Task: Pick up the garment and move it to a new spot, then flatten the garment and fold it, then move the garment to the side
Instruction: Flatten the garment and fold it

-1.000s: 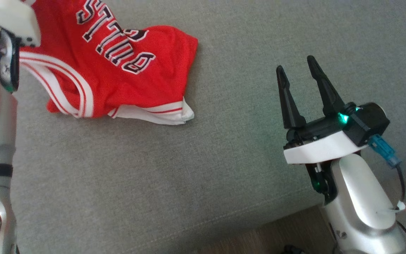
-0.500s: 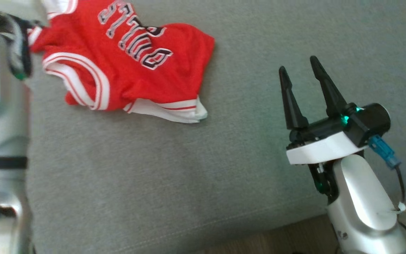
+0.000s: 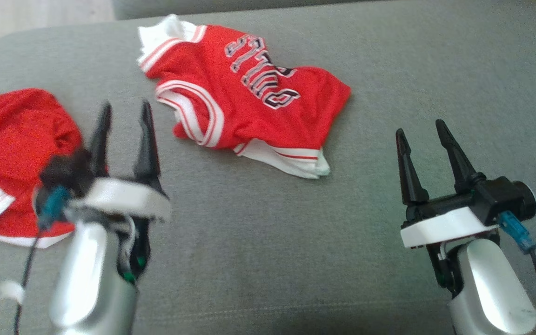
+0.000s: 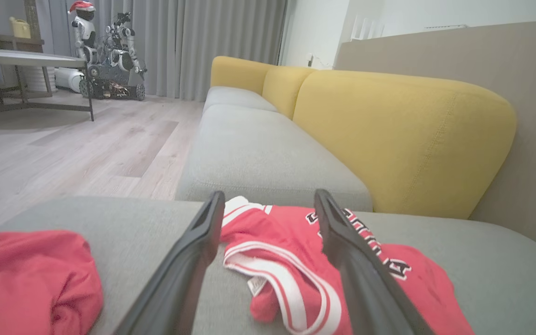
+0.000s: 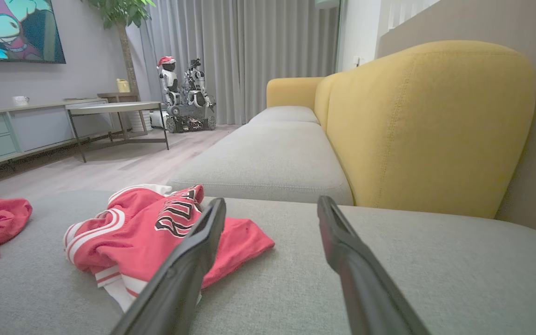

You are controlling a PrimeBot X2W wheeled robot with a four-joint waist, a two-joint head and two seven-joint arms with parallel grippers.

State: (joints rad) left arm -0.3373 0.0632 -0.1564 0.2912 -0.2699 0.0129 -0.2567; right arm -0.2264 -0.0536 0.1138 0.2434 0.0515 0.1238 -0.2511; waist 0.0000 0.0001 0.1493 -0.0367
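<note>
Jersey (image 3: 258,116) up top is bright red with white-striped trim and dark lettering; left-edge garment (image 3: 16,139) red too, cushion (image 3: 272,242) plain grey.

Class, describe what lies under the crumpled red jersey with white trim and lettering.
The crumpled red lettered jersey rests on the grey fabric sofa cushion, which is visible all around it. Anything beneath its bunched folds is covered.
</note>
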